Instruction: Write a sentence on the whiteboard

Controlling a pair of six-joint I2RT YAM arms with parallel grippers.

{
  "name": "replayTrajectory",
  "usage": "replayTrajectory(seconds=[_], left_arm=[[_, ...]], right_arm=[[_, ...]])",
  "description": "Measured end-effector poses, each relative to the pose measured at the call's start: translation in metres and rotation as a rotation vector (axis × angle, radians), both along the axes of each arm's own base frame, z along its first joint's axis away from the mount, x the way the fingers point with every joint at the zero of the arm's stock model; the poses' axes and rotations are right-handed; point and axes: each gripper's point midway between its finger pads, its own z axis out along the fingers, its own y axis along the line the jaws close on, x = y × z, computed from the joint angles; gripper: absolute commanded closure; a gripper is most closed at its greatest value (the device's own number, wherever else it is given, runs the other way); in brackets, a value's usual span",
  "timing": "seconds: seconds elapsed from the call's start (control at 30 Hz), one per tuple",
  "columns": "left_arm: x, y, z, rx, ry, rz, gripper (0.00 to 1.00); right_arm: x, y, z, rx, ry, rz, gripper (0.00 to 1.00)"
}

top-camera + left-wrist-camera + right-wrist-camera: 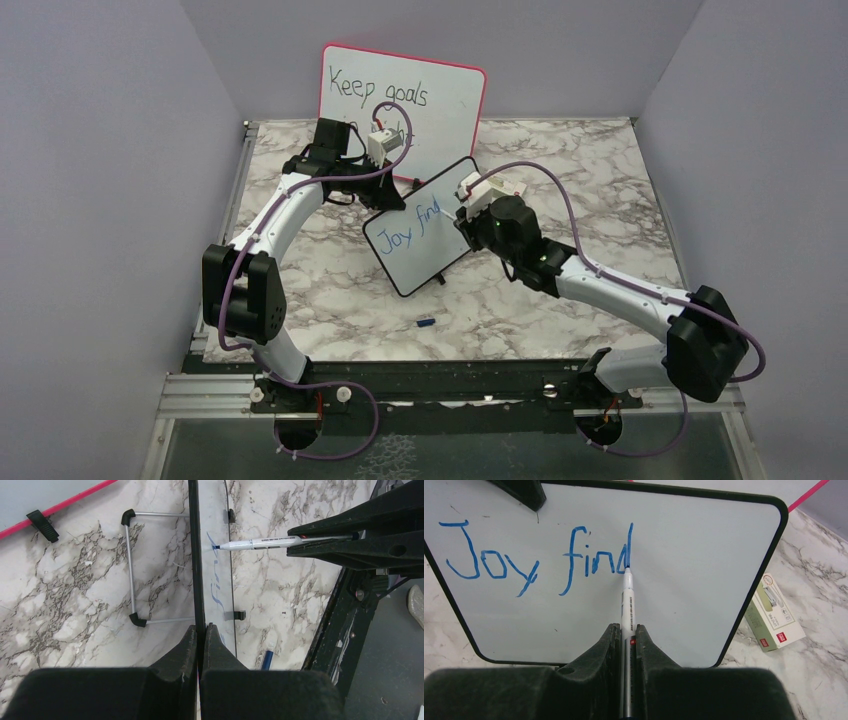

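Note:
The black-framed whiteboard (pixel 440 255) stands tilted at mid-table; the left wrist view sees the whiteboard (pixel 199 555) edge-on. My left gripper (pixel 201 630) is shut on its upper left rim, where the left gripper (pixel 392 200) meets the frame. Blue handwriting, the sentence (pixel 539 560), reads "Joy find", and the same sentence (pixel 412 228) shows from above. My right gripper (pixel 627 630) is shut on a white marker (pixel 627 600), whose blue tip touches the foot of the "d". From the left wrist the marker (pixel 260 543) meets the board face. The right gripper (pixel 468 222) hovers at the board's right part.
A pink-framed whiteboard (pixel 440 110) with black "Keep goals" leans at the back wall. A blue cap (pixel 424 322) lies on the marble near the front edge. A small green box (pixel 771 612) rests right of the board. A wire stand (pixel 131 570) props the board from behind.

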Motion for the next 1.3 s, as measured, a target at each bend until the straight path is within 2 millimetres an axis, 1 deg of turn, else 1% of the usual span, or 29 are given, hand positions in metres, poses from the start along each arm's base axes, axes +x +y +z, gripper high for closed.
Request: replayTrajectory(seconds=[0.3, 0.5, 0.6, 0.8, 0.87, 1.3], left_arm=[[0.000, 0.000, 0.000, 0.000, 0.000, 0.000, 1.00], [0.000, 0.000, 0.000, 0.000, 0.000, 0.000, 1.00], [0.000, 0.000, 0.000, 0.000, 0.000, 0.000, 1.00], [0.000, 0.000, 0.000, 0.000, 0.001, 0.000, 1.00], [0.000, 0.000, 0.000, 0.000, 0.001, 0.000, 1.00], [0.000, 0.000, -0.001, 0.000, 0.001, 0.001, 1.00]], right_arm=[[-0.005, -0.006, -0.009, -0.016, 0.030, -0.016, 1.00], [-0.003, -0.010, -0.009, -0.013, 0.028, -0.041, 1.00], [-0.004, -0.011, -0.005, -0.001, 0.019, -0.042, 1.00], [-0.005, -0.012, 0.015, 0.050, -0.024, -0.044, 0.99], [-0.005, -0.012, 0.018, 0.058, -0.031, -0.045, 1.00], [0.004, -0.021, 0.019, 0.062, -0.038, -0.078, 1.00]])
